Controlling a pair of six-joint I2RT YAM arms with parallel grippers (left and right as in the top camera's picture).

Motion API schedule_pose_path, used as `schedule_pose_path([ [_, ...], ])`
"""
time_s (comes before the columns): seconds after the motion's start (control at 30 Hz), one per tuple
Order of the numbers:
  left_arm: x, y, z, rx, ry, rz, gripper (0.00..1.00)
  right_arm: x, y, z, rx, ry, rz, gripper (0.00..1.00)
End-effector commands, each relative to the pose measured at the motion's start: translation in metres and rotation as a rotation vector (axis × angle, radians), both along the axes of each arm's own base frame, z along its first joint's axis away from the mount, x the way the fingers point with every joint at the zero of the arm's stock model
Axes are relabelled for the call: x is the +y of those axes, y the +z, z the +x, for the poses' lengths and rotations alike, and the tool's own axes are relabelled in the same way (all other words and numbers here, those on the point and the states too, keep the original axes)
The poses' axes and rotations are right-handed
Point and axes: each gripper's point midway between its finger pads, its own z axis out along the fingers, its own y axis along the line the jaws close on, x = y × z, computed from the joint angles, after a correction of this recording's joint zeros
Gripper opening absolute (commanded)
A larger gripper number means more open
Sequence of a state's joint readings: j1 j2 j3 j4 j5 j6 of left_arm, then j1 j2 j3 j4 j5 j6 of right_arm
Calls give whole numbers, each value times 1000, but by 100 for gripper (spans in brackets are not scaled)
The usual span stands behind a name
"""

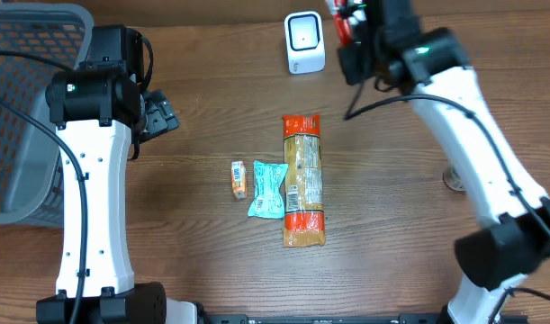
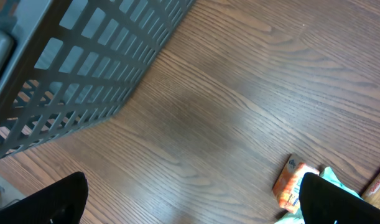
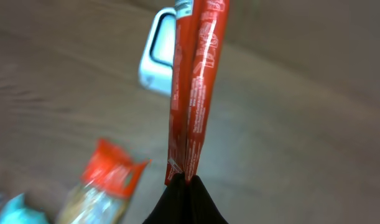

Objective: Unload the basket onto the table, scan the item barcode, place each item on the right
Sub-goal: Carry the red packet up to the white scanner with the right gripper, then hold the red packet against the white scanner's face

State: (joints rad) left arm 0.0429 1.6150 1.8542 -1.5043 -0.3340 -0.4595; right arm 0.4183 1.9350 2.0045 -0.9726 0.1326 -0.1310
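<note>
Cropped at the 12 o'clock edge of the right wrist view: red packet [image 3: 191,81], print smeared beyond reading. Half hidden behind it toward 11 o'clock, and blurred: white scanner [image 3: 155,59]. Cut by the 7 o'clock edge: noodle pack [image 3: 109,174]. Tucked partly behind the black finger [image 2: 339,202] at 5 o'clock in the left wrist view: small orange packet [image 2: 289,180]. Cropped at 9 o'clock overhead: grey basket [image 1: 13,108]. Overhead, noodle pack print too small to read.

Wooden table [image 1: 211,117] — basket [image 1: 22,54], scanner [image 1: 304,41], long orange packet [image 1: 303,180], teal sachet [image 1: 267,189], small carton [image 1: 238,179]
</note>
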Motion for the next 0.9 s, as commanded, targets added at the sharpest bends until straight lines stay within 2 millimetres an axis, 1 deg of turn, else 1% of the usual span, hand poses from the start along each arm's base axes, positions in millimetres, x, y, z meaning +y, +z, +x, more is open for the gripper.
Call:
schedule_pose_path([
  [0.0,3,-1,1,12,-10,16,100,-13,-14,27,-96,-29,-273,4],
  [0.07,3,-1,1,12,-11,16,100,-12,-31,39,-110,-24,-368,4],
  [0.2,3,-1,1,12,-10,16,100,-17,-65,62,-127,-45,-537,4],
  [0.3,3,-1,1,12,-10,16,100,-17,-89,75,-135,-57,-595,4],
  [0.37,3,-1,1,12,-10,16,99,-15,-105,82,-133,-48,-623,4],
  [0.47,3,-1,1,13,-10,16,100,-17,-122,89,-138,-47,-701,4],
  [0.57,3,-1,1,12,-10,16,100,-9,-138,92,-137,-17,-726,4],
  [0.63,3,-1,1,13,-10,16,100,-6,-141,95,-156,-33,-735,4],
  [0.7,3,-1,1,13,-10,16,100,-3,-139,99,-187,-55,-743,4],
  [0.87,3,-1,1,12,-10,16,100,8,-127,106,-251,-39,-766,4],
])
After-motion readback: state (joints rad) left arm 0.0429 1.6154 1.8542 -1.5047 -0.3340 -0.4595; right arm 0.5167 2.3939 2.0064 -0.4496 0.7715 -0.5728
